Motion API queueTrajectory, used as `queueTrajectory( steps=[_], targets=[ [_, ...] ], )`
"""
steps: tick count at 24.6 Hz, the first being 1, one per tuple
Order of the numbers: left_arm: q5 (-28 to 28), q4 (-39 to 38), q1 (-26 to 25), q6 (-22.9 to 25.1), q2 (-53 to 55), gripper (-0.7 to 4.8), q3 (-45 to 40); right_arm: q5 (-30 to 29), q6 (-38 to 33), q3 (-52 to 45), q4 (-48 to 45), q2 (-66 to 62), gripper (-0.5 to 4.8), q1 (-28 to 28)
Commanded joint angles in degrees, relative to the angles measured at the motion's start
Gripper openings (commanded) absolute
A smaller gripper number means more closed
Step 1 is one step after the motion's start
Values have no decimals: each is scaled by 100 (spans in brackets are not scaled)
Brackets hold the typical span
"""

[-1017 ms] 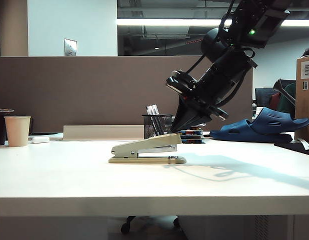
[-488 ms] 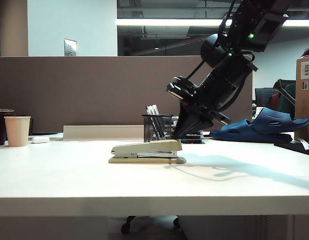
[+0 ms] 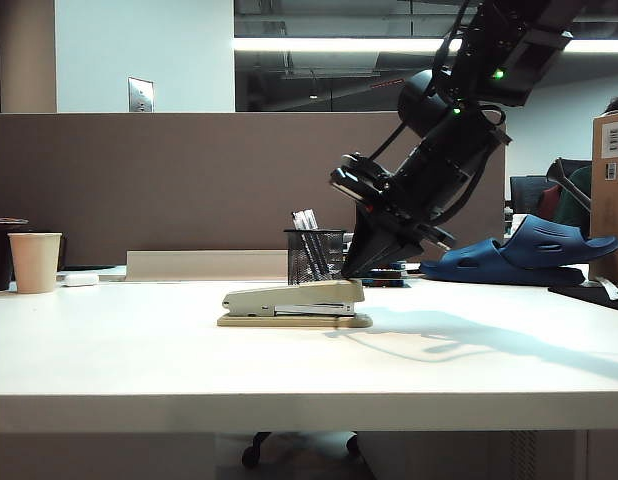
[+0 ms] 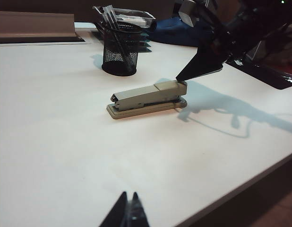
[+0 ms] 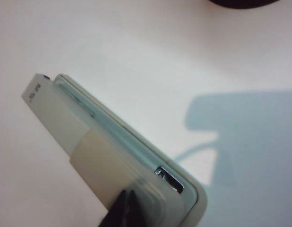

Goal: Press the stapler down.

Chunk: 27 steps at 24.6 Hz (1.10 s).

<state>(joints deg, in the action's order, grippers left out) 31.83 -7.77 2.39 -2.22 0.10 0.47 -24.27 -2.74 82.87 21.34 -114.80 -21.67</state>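
The stapler (image 3: 294, 303) is seen lying lengthwise near the middle of the white table (image 3: 289, 370), top arm folded down nearly level over the silver magazine and tan base. A second ago that arm was raised at a clear angle at its front end; half a second ago it was already flattened, and it has been kept so since. The press is therefore judged made, or all but made.

The right gripper (image 3: 351, 270) is set on the front end of the top arm, fingers drawn together to a single narrow point and holding nothing; contact is by the tips only. The same meeting is shown in the left wrist view, dark tips (image 4: 180, 78) touching the end of the stapler (image 4: 147, 96). In the right wrist view the closed tips (image 5: 125, 208) are seen bearing on the pale top arm (image 5: 84, 151).

The left gripper (image 4: 128, 212) is kept low over the near part of the table, well apart from the stapler. Its fingers appear nearly together and empty, though only the tips are in view.

A black mesh pen holder (image 3: 314, 253) stands just behind the stapler, untouched. A paper cup (image 3: 35, 262) stands far off at the table's left. Whether a staple was driven cannot be told. A release and lift of the right arm is judged the likely remainder.
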Motion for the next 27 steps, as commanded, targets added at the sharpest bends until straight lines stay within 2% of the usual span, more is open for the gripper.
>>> queueTrajectory(
  steps=[1, 27],
  targets=[
    [-13, -28, 0, 20, 2, -5, 7, 251, 129, -57, 417, -74, -9, -7],
    [-13, -26, 0, 24, 2, -5, 7, 208, 127, -55, 597, -210, -9, -7]
  ],
)
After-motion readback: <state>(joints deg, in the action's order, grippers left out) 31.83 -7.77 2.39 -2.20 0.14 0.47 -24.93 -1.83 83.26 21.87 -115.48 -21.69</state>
